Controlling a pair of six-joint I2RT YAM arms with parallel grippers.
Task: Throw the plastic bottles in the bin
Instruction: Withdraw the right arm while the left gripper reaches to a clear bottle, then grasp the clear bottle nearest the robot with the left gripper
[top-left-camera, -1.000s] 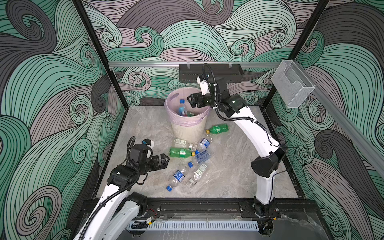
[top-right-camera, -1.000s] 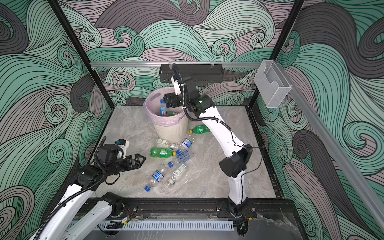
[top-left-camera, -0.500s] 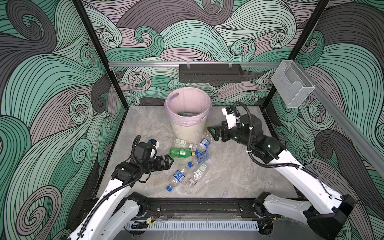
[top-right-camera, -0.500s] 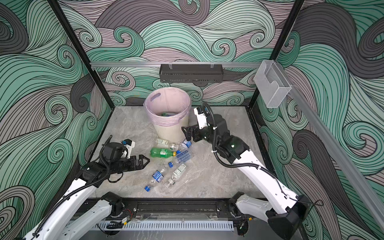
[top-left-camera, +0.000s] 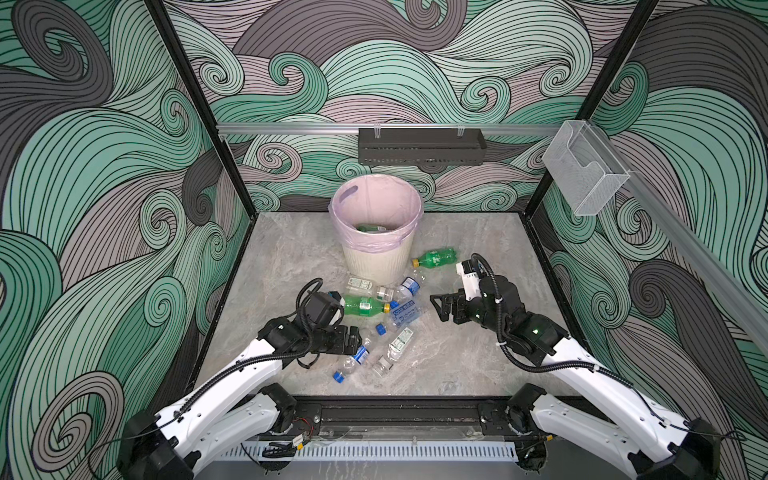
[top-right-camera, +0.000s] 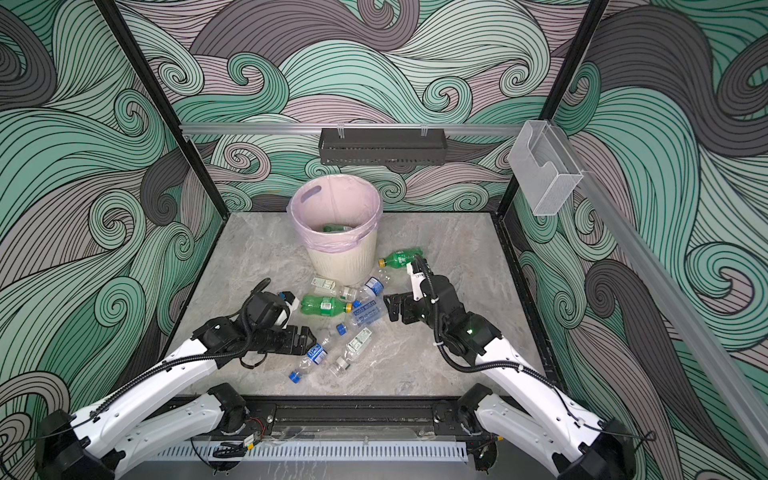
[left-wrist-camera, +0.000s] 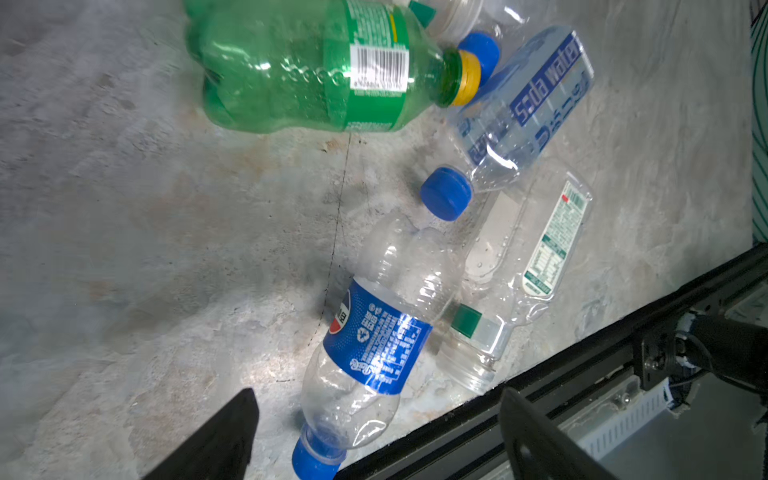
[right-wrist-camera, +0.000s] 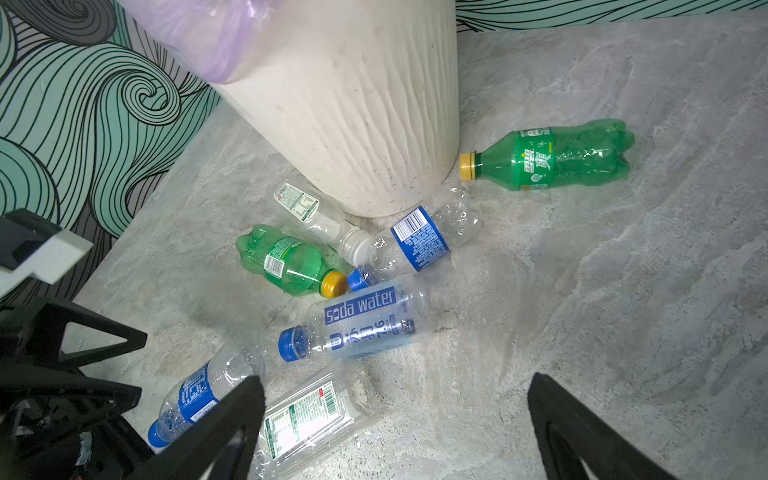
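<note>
**While your jaws stand apart, seven bottles (top-left-camera: 395, 318) lie loose**

Closest to you, your left gripper (top-left-camera: 354, 337) sits low over the table (top-left-camera: 457, 365) with its jaws apart and nothing clamped. A blue-label bottle (top-left-camera: 358, 355) lies just beside it, blue cap toward the front rail (top-left-camera: 395, 411). In the left wrist view its cap end shows between the fingers (left-wrist-camera: 224, 440), and you cannot tell whether they touch it. A clear white-label bottle (top-left-camera: 397, 343) lies against it on the right. Behind them, the soda water bottle (top-left-camera: 406, 311) lies with its blue cap near the blue-label bottle's base. Your right gripper (top-left-camera: 437, 307) hovers to the right of it, jaws spread wide and empty, pointing at the cluster. Left of the soda water bottle lies a green bottle (top-left-camera: 361, 305), its yellow cap just beside it. Farther back, at the bin's foot, you have a white-cap bottle (top-left-camera: 360, 286) and a second blue-label bottle (top-left-camera: 409, 286). A second green bottle (top-left-camera: 436, 257) lies just right of the bin (top-left-camera: 376, 262), yellow cap toward it. The bin stands upright at the back middle, pink bag (top-left-camera: 376, 243) folded over its rim, with a third green bottle (top-left-camera: 372, 227) visible inside. Above it a black tray (top-left-camera: 419, 145) hangs on the back wall.
</note>
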